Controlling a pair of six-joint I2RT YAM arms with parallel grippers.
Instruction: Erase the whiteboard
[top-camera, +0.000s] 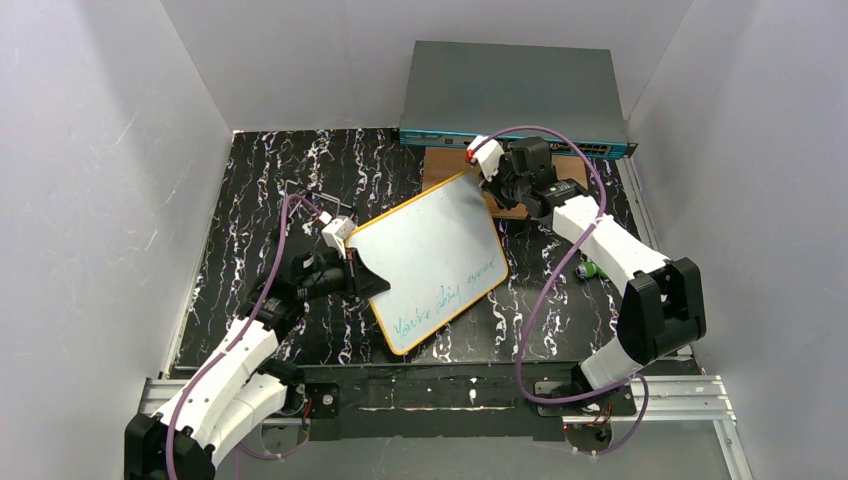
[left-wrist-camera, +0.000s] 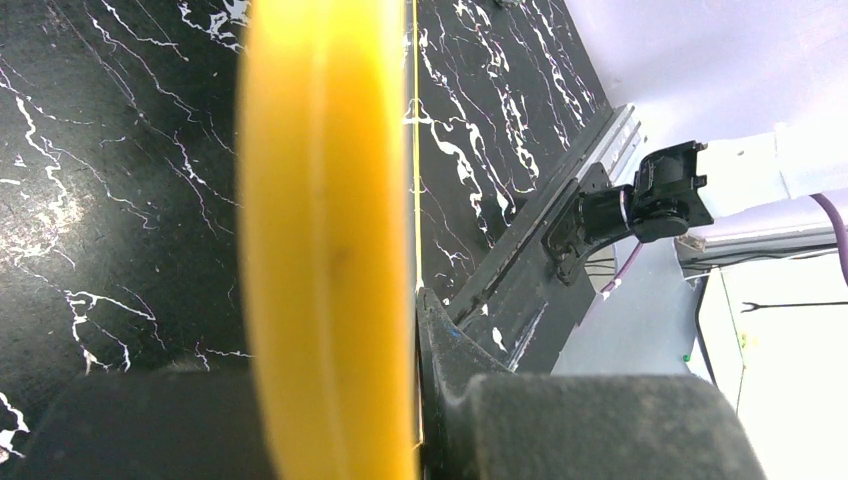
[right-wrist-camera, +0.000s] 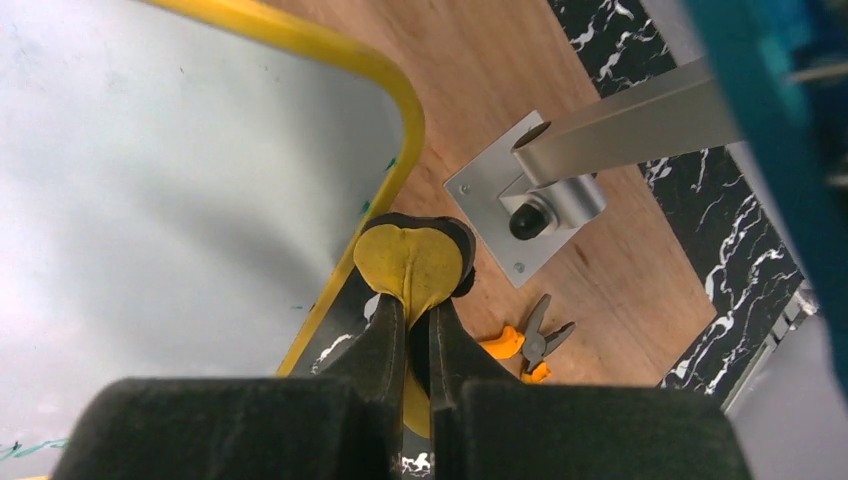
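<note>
The whiteboard (top-camera: 435, 250) has a yellow rim and is held slanted above the black marbled table, with green-blue handwriting (top-camera: 450, 297) near its lower right edge. My left gripper (top-camera: 355, 268) is shut on the board's left edge. In the left wrist view the yellow rim (left-wrist-camera: 330, 230) fills the space between the fingers (left-wrist-camera: 450, 350). My right gripper (top-camera: 497, 185) is at the board's far right corner, shut on a small yellow eraser pad (right-wrist-camera: 412, 262). That pad sits just off the rim, beside the white surface (right-wrist-camera: 170, 180), which is bare at that corner.
A brown wooden board (right-wrist-camera: 480, 80) lies under the board's far corner, carrying a metal bracket (right-wrist-camera: 545, 195) and orange-handled pliers (right-wrist-camera: 530, 345). A grey network switch (top-camera: 510, 90) stands at the back. A green object (top-camera: 590, 268) lies beside the right arm. White walls enclose the table.
</note>
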